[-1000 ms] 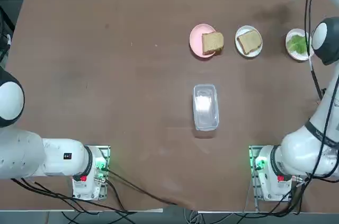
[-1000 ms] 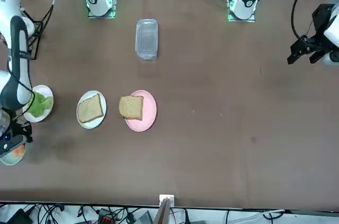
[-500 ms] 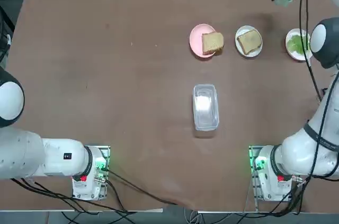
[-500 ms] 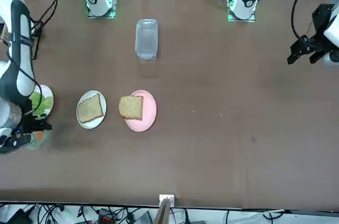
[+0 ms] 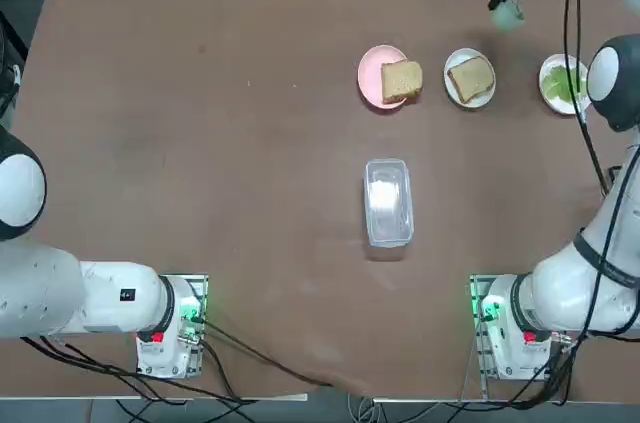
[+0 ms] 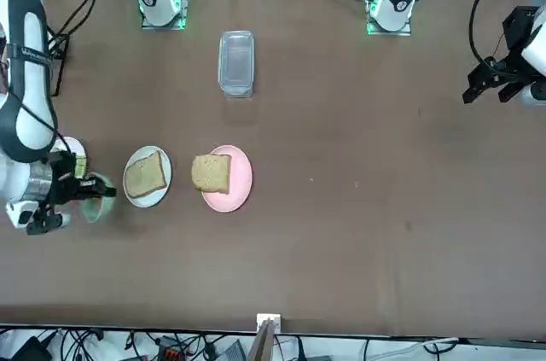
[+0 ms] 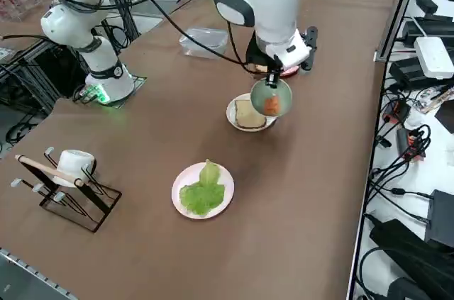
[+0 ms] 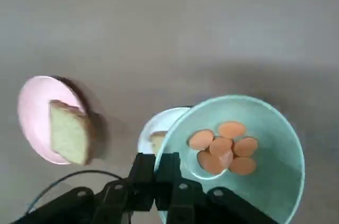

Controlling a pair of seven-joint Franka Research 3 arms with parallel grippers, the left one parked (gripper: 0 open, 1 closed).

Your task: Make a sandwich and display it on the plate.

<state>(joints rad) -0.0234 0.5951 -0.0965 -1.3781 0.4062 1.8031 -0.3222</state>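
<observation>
My right gripper (image 8: 156, 177) is shut on the rim of a pale green bowl (image 8: 238, 150) of orange slices (image 8: 222, 147), held in the air. In the top view the bowl (image 5: 508, 11) hangs just beyond the white plate (image 5: 453, 90) that carries one bread slice (image 5: 471, 76). The other bread slice (image 5: 401, 80) lies on the pink plate (image 5: 372, 75). Green lettuce (image 5: 563, 84) sits alone on a second white plate (image 7: 179, 186) at the far right. No stacked sandwich is in view. From the side, the bowl (image 7: 270, 98) hovers over the bread plate (image 7: 231, 111).
A clear lidded container (image 5: 388, 201) lies mid-table, nearer the bases. A wire rack with a white mug (image 7: 67, 165) stands on the table, near its right edge. Cables and devices line the far edge.
My right gripper has carried the green bowl from the far right corner leftward along the far edge, to beside the white bread plate. Plates and bread have not moved.
</observation>
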